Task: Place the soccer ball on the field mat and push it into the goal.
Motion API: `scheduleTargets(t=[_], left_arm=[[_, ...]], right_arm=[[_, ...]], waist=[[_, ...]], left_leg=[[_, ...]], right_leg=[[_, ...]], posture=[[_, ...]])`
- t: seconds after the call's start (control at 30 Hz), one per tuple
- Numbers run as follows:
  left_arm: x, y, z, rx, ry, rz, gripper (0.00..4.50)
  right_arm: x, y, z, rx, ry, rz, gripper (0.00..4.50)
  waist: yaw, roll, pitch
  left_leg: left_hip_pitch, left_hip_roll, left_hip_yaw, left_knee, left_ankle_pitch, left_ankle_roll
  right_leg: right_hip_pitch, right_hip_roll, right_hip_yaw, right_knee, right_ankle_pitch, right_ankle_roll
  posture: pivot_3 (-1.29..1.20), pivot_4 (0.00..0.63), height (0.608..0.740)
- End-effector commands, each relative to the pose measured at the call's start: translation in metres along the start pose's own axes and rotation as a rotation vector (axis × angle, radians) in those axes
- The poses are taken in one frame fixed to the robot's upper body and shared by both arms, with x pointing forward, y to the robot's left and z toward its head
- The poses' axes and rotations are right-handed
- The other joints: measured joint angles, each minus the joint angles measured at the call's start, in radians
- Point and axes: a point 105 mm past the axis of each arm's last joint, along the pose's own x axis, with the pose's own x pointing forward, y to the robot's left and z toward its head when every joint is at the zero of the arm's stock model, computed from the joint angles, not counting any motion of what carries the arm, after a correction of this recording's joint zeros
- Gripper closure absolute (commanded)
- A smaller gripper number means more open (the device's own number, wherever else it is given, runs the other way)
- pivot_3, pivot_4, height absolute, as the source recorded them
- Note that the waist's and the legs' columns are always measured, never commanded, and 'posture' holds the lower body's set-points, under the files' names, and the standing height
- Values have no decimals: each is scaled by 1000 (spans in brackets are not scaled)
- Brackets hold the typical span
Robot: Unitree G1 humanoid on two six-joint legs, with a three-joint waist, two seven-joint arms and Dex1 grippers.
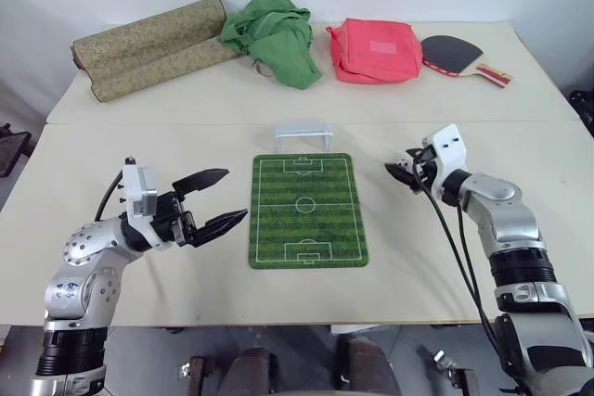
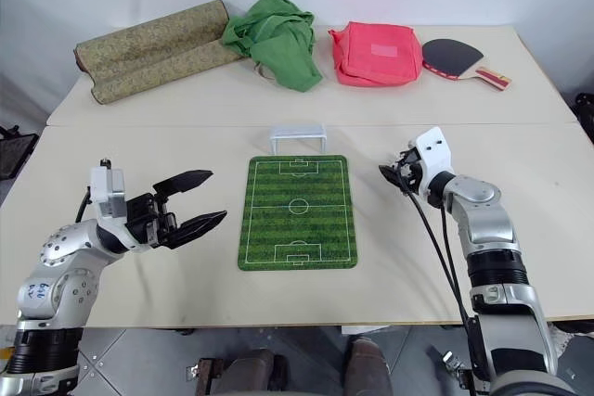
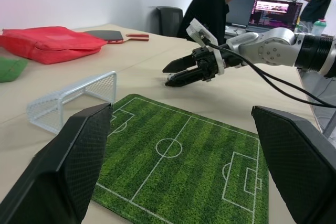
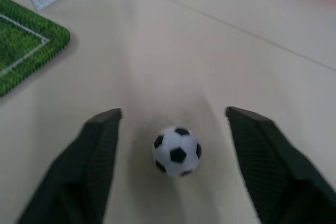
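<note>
The green field mat lies flat at the middle of the near table. At its far end stands the small white goal. To the right of the mat, my right gripper is low over the table, pointing left. In the right wrist view the soccer ball rests on the table between its fingers. Those fingers are open, with a gap on each side of the ball. My left gripper hovers open and holding nothing just left of the mat.
Along the far table lie a rolled olive-tan mat, a green cloth, a red bag and a table tennis paddle. A seated person and a laptop are beyond the table's right side.
</note>
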Motion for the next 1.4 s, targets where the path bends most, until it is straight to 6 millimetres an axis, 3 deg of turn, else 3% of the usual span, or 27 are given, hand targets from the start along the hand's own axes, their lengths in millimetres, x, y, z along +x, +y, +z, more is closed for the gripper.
scheduleTargets(t=[0.03,0.13,0.3,0.37,0.43,0.5,0.7,0.8,1.1,1.4], left_arm=[[-2,-1,9,51,-11,6,0],[-2,-1,10,55,-13,10,0],[-7,1,11,61,-4,20,0],[-10,1,10,62,5,17,0],[-14,2,7,65,21,3,0],[-20,1,2,65,47,-25,0],[-36,-12,-16,68,122,-133,0],[-40,-20,-24,67,161,-191,0],[-45,-40,-32,27,205,-278,0],[-38,-45,-29,17,196,-267,0]], right_arm=[[2,-2,9,-17,-36,-5,2631],[2,-1,8,-9,-33,0,3707],[2,-1,13,-8,-51,16,3714],[0,7,33,-13,-160,84,3714],[-10,32,69,-14,-353,280,3714],[-23,66,86,-59,-414,512,3714],[-45,154,59,-209,-274,981,3714],[-46,177,43,-244,-225,1065,3714],[-37,203,10,-295,-147,1107,3714],[-15,208,10,-284,-149,1061,3714]], waist=[[1,0,0],[1,0,0],[-1,0,0],[-4,0,0],[-8,0,0],[-14,0,0],[-20,-1,0],[-19,-1,0],[-20,-1,0],[-21,-1,0]], left_leg=[[0,0,0,0,0,0],[0,0,0,0,0,0],[0,0,0,0,0,0],[0,0,0,0,0,0],[0,0,0,0,0,0],[0,0,0,0,0,0],[1,0,0,0,0,0],[0,0,0,0,0,0],[0,0,0,3,0,0],[1,0,0,4,0,0]], right_leg=[[0,0,0,0,0,0],[0,0,0,0,0,0],[0,0,0,0,0,0],[0,0,0,0,0,0],[0,0,0,0,0,0],[0,0,0,0,0,0],[1,0,0,0,0,0],[0,0,0,0,0,0],[0,0,0,2,1,0],[0,0,1,2,1,-1]], posture=[[0,150,740],[0,150,740],[0,150,740],[0,150,740],[0,150,740],[0,150,740],[0,150,740],[0,150,740],[0,150,740],[0,150,740]])
